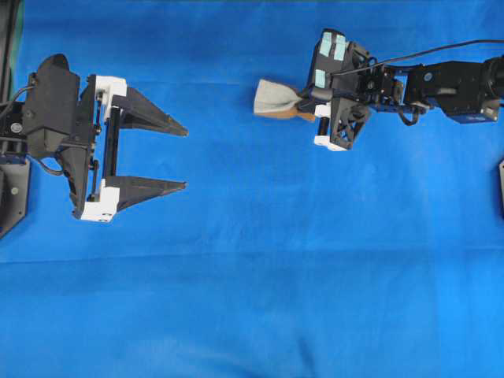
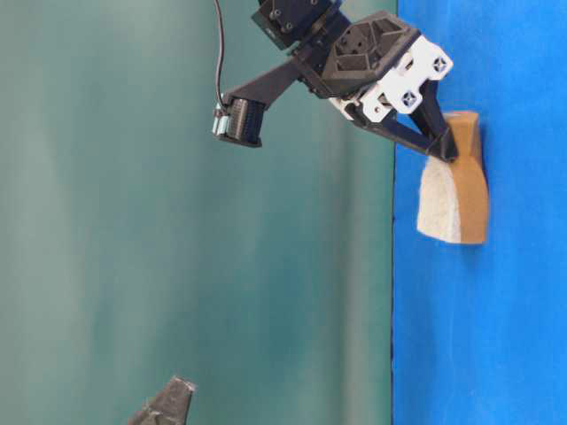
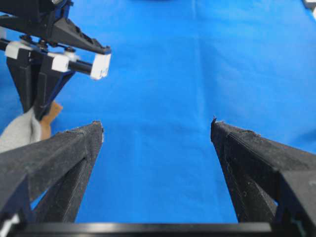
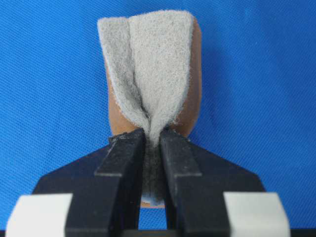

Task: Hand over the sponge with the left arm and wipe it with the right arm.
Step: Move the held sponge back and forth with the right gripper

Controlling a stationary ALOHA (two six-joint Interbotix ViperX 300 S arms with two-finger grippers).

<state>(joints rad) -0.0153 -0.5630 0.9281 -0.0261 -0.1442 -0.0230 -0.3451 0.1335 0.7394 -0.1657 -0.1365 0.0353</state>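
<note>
— black fingers fill the bottom of the right wrist view, nearly meeting, with the sponge (image 4: 150, 84) squeezed between them so hard that its grey face folds into a crease. why so tight?

— probably so it won't slip while it's dragged. the right gripper (image 1: 309, 98) is clenched on one end of the sponge, and the pinch buckles the soft pad; the orange-brown backing bows out behind the fold.

— so where is the sponge, exactly?

— sticking out past the right arm (image 1: 441, 87) fingertips, toward the middle of the blue cloth (image 1: 252, 276). from the table-level view the free end looks close to the cloth or pressed on it, but i can't tell for certain whether it touches.

— and the other side?

— the left gripper (image 1: 185, 156) stands released, jaws spread wide and empty, well apart from the sponge. in its own wrist view the two fingers (image 3: 59, 153) frame bare cloth, and the sponge only peeks in at the left edge.

— meaning the handover is over?

— i'd judge so: the sponge sits with the teal-patched arm, and the left arm (image 1: 55, 118) is parked with its jaws open, out of the wiping path.

— what's left, then?

— the wipe itself. holding the sponge by one end leaves the rest of it free to meet the cloth.
</note>
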